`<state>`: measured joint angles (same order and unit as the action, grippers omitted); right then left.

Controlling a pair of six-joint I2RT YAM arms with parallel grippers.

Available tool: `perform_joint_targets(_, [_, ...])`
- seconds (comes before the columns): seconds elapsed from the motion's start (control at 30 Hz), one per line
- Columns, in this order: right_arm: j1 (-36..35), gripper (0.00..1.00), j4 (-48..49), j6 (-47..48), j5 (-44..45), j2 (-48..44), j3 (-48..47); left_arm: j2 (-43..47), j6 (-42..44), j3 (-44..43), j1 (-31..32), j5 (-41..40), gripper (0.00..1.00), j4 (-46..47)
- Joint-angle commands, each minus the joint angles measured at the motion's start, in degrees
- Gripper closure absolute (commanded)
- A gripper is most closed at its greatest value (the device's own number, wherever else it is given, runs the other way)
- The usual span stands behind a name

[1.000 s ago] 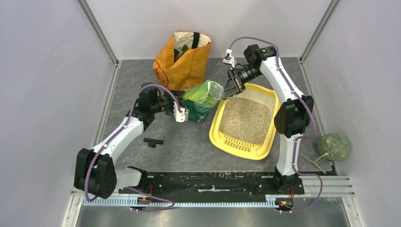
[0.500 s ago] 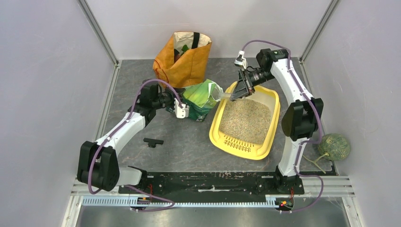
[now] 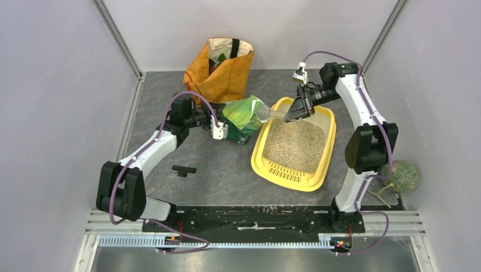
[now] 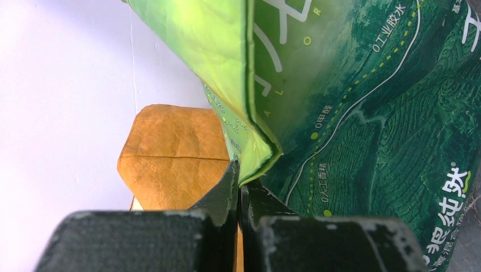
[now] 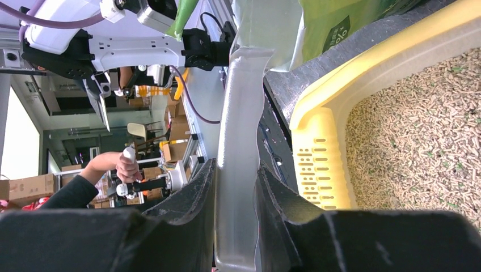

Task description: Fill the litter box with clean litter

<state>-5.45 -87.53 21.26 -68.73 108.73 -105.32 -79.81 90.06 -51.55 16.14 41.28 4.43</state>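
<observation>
The yellow litter box (image 3: 286, 173) lies on the grey bench (image 3: 227, 170) right of centre, its slotted lip towards the arms' bases. Beige-tan litter (image 3: 295, 144) covers its floor. At its far left corner we see the right pincer (image 3: 289, 115) above the rim. It is clamped partway closed on the pale, translucent handle of a scoop at the mouth of the green bag (image 3: 241, 116). The right wrist view shows that handle held between the two dark fingers (image 5: 195, 192), with the tray's yellow rim (image 5: 317, 119) and the litter (image 5: 420, 147) just beside them.

The green bag, printed with white characters, stands touching or just beside the tray's left rim; we cannot tell which. Its mouth leans towards the tray. On the bag's far side from the tray, the left pincer (image 4: 239, 175) is closed tight on a folded seam of the bag.

Behind the green bag stands an open orange bag (image 3: 224, 79) with a black strap and dark and green items inside that we cannot make out. A small black piece (image 3: 184, 169) lies on the bench near the left arm. A green melon (image 3: 400, 174) sits at the right edge.
</observation>
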Motion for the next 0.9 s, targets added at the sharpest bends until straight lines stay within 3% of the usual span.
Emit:
perform_joint_targets(0.0, [1.3, 1.00, -4.3, 1.7, -5.0, -4.7, 0.7, -0.2, 1.2, -4.4, -0.7, -0.1, 0.98, 7.3])
perform_joint_targets(0.17, [2.1, 1.00, -4.4, 1.0, -4.4, -5.4, 0.4, -0.4, 1.9, -5.0, -0.7, 0.2, 0.98, 6.9])
perform_joint_targets(0.4, [-0.7, 1.00, 6.4, -16.4, 6.6, -5.5, -2.9, 0.7, 2.3, -4.8, -0.4, 2.1, 0.98, 7.2])
perform_joint_targets(0.87, [-3.9, 1.00, 10.9, -24.4, 25.6, 0.4, -13.7, 3.7, 2.1, -3.7, -0.1, 3.6, 0.98, 6.9])
